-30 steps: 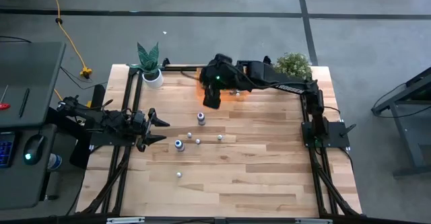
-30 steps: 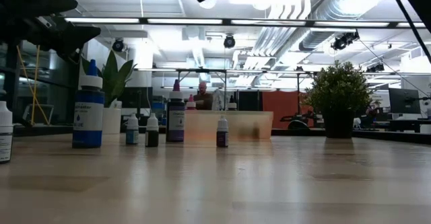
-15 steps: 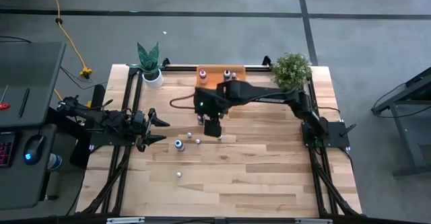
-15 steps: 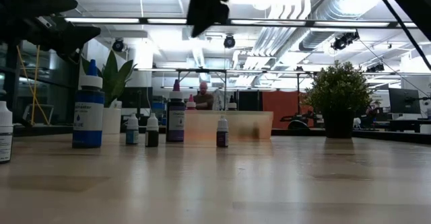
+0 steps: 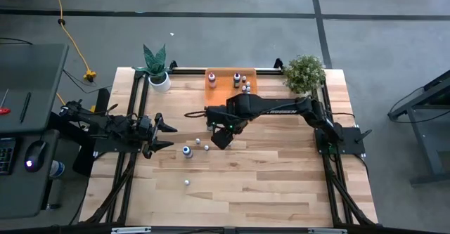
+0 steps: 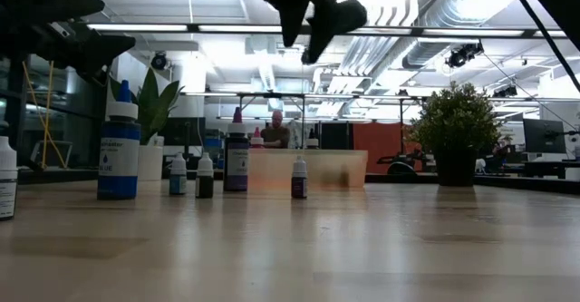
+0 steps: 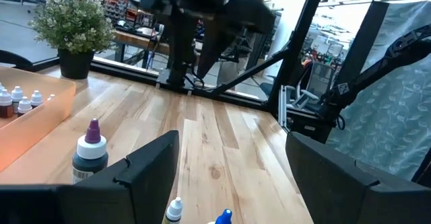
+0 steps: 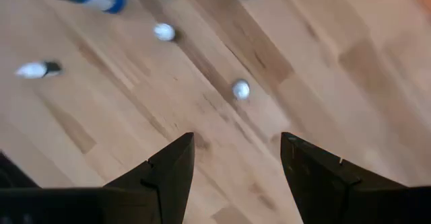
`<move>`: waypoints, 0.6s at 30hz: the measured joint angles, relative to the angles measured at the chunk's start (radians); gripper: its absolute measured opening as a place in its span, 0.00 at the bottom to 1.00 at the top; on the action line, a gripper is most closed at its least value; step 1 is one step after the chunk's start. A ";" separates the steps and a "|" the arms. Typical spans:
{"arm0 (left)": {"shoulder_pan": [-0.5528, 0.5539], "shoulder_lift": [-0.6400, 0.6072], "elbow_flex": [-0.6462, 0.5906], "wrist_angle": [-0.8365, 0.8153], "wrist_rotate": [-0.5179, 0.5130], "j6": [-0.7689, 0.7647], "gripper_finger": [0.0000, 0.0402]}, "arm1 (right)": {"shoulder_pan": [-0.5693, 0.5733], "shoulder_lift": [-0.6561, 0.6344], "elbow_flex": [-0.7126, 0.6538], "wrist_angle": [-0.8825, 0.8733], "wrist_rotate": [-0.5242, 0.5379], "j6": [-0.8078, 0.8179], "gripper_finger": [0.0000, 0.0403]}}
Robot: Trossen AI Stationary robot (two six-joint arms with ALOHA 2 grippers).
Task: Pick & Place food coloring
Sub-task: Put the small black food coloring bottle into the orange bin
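1. Since half a second ago the right arm has swung lower over the middle of the table. The right claw now hangs above the loose bottles, nearer the small ones than before. Nothing on the table has shifted.
2. Left claw: parked at the left edge, fingers spread, holding nothing. It is well apart from the nearest bottle.
3. Loose bottles, low view, counted left to right:
   - one pale bottle cut off at the edge
   - one big blue bottle
   - two small droppers and
   - one dark bottle with a purple tip
   - one more small dropper
   - Total is six, all upright and none gripped.
4. Right claw: fingers spread, empty. Its wrist view shows one small white-capped dropper on the wood just ahead of the gap, not yet between the fingers.
5. Orange tray at the far edge: I count at least six bottles inside. They sit too close together to be sure.
6. My judgement is that the job is partly done: some bottles are placed and six are left. The next pick is under way.
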 joint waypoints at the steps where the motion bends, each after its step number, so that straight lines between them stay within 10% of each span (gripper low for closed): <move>1: 0.000 0.000 0.000 0.000 0.000 0.000 0.68 | 0.001 0.000 -0.019 0.002 -0.006 0.046 0.52; 18: 0.000 0.000 0.000 0.000 0.000 0.000 0.68 | -0.008 0.001 -0.347 0.303 -0.031 0.212 0.53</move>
